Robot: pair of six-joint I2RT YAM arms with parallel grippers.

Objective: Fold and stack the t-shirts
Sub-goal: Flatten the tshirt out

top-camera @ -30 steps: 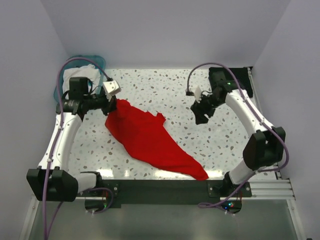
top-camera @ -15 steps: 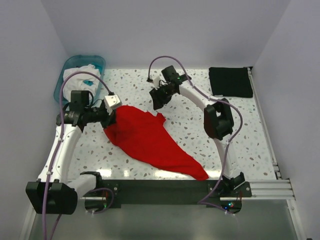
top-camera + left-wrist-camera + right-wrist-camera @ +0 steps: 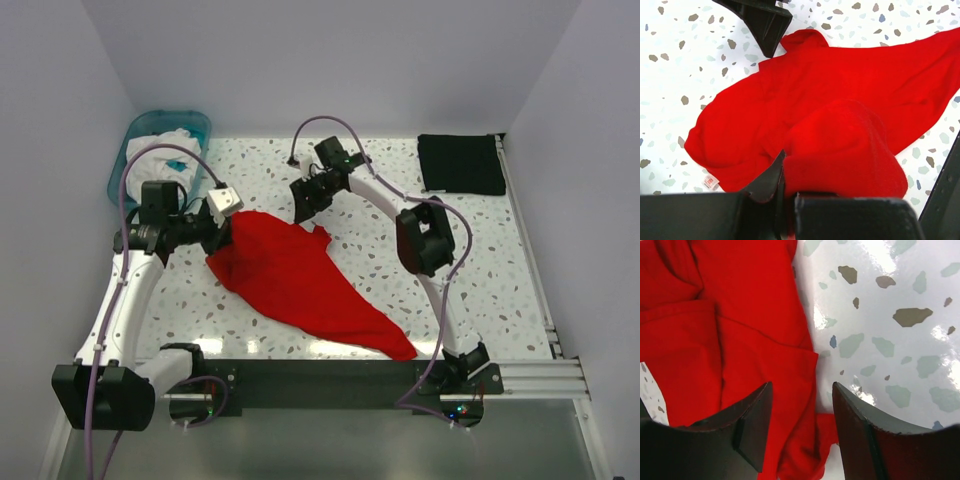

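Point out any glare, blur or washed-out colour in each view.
Top external: sharp, but bright strips wash out the table at its far and near edges. Left wrist: the red t-shirt is so saturated its folds read faintly. Right wrist: white glare patches on the table; the right gripper looks soft-edged.

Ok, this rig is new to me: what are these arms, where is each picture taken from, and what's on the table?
These are two white robot arms bolted at the table's near edge, each ending in a two-finger gripper. The wide picture looks down from above and behind; the close-ups come from wrist cameras. On the speckled table lie a crumpled red t-shirt and, far right, a folded black t-shirt. A teal basin holding white cloth stands at the far left. The left gripper is shut on the red t-shirt; the right gripper hangs open over its far edge.
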